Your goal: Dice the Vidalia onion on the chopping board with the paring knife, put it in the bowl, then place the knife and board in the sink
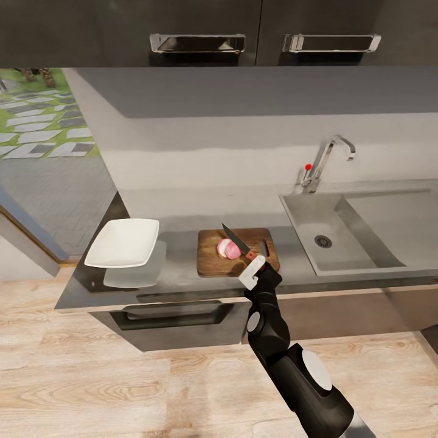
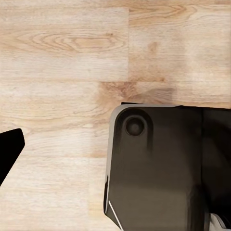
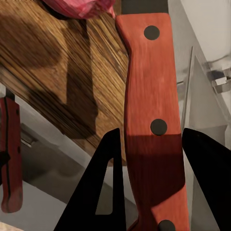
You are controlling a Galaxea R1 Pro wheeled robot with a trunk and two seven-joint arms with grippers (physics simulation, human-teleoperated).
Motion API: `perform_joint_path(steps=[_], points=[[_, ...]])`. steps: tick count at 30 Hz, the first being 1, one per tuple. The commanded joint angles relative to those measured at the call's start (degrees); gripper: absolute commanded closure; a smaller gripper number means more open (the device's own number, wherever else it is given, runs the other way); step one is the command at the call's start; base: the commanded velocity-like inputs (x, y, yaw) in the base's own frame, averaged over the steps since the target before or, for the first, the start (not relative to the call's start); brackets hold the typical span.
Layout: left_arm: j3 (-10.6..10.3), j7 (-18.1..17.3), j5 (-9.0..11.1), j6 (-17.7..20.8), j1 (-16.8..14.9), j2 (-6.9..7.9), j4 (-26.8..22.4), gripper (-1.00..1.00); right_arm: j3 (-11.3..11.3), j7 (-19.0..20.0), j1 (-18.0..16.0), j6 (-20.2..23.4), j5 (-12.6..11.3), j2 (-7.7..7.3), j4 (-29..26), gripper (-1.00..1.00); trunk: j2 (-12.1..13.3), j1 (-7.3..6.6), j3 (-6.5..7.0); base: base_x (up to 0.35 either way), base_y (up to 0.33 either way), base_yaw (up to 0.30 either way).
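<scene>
On the chopping board, dicing is the step in hand. Right gripper is pinching the paring knife by its red handle; in the right wrist view both fingers are pressing against the handle's sides. Blade is angling over the Vidalia onion, tip pointing away from the robot. Can't tell whether the edge is touching the onion yet.

Onion is sitting mid-board, pinkish with a pale band. Looks whole or barely scored, so I'd judge the cutting is just getting going.

Next move, my guess: bringing the blade down through the onion while holding the handle steady. Nothing is bracing the onion, so it could be rolling off the cut.

Left gripper: only a dark tip showing over the wood floor, so I can't tell whether it's spread or closed.

Containers:
- bowl is sitting on the countertop, to the board's left and apart from it, holding nothing.
- sink is lying to the board's right, basin bare down to the drain.
</scene>
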Motion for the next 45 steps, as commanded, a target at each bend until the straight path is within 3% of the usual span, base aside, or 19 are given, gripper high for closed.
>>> perform_joint_path(steps=[1, 45], points=[[-0.1, 0.1, 0.3, -0.1, 0.0, 0.02, -0.1, -1.0, 0.1, 0.3, -0.1, 0.3, 0.5, 0.0, 0.0, 1.0, -0.1, 0.03, -0.08, 0.0, 0.0, 0.0], [-0.1, 0.1, 0.3, -0.1, 0.1, 0.01, 0.1, -1.0, 0.1, 0.3, -0.1, 0.3, 0.5, -0.18, 0.0, 1.0, -0.1, 0.03, -0.08, 0.0, 0.0, 0.0]])
